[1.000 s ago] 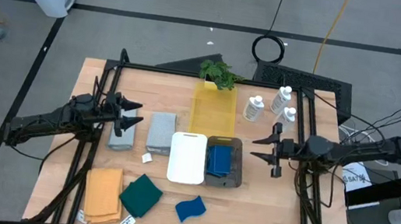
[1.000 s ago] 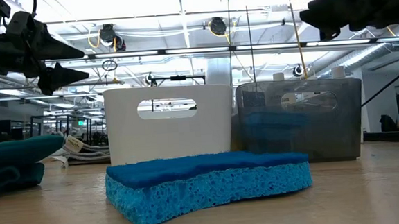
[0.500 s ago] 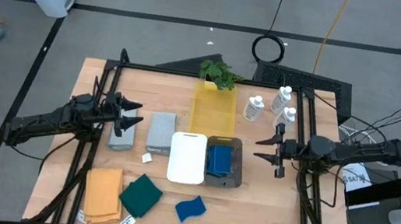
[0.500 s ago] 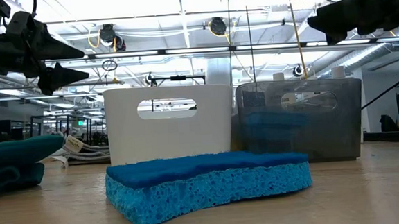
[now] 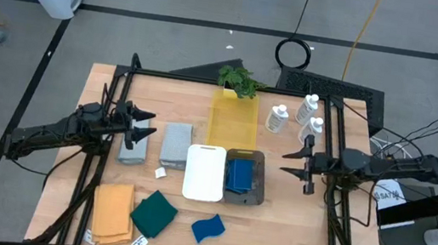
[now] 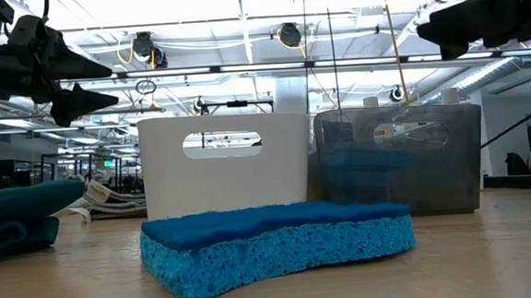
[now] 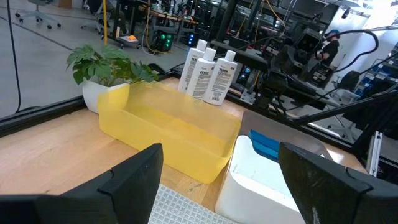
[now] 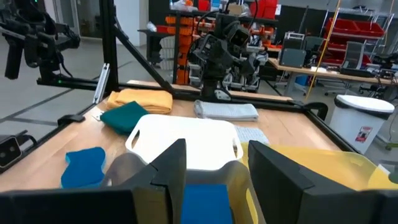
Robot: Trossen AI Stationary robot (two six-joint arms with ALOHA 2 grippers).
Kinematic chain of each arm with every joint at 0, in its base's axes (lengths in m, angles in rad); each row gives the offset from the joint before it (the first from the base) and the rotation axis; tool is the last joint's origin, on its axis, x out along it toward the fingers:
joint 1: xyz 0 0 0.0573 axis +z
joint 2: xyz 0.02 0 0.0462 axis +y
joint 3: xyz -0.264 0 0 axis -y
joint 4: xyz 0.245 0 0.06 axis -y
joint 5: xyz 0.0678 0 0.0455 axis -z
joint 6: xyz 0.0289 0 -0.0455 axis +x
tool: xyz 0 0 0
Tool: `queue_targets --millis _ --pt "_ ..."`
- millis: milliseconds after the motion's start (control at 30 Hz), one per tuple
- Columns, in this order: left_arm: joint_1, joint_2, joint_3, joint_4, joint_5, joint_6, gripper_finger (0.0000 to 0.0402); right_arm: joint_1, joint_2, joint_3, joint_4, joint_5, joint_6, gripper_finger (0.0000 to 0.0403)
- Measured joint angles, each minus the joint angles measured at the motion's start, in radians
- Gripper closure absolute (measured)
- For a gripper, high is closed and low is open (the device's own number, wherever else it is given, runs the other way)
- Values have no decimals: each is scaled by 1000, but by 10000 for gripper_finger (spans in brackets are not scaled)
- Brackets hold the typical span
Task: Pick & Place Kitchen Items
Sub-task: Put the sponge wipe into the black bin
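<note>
One blue sponge [image 5: 207, 227] lies flat near the table's front, also in the low view [image 6: 276, 245]. More blue sponges [image 5: 238, 177] sit in a grey bin [image 5: 256, 190]. Grey cloths [image 5: 176, 142] lie left of a white bin [image 5: 205, 172]. An orange-tan cloth [image 5: 113, 212] and a dark green cloth [image 5: 155, 213] lie at the front left. Three white bottles [image 5: 278, 118] stand at the far right. My left gripper [image 5: 150, 125] is open and empty, above the table beside the grey cloths. My right gripper [image 5: 285, 162] is open and empty, right of the grey bin.
A yellow bin [image 5: 231, 124] lies behind the white bin, with a leafy plant [image 5: 239, 80] at its far end. A black frame [image 5: 333, 138] rims the table. Bare wood shows at the front right [image 5: 297, 237].
My right gripper has drawn back a little toward the table's right edge, away from the grey bin, still open.
</note>
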Motion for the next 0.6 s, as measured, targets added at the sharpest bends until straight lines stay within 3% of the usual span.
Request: queue_targets --millis 600 --pt "0 0 0 0 0 0 78 0 -110 -7 -99 0 16 261"
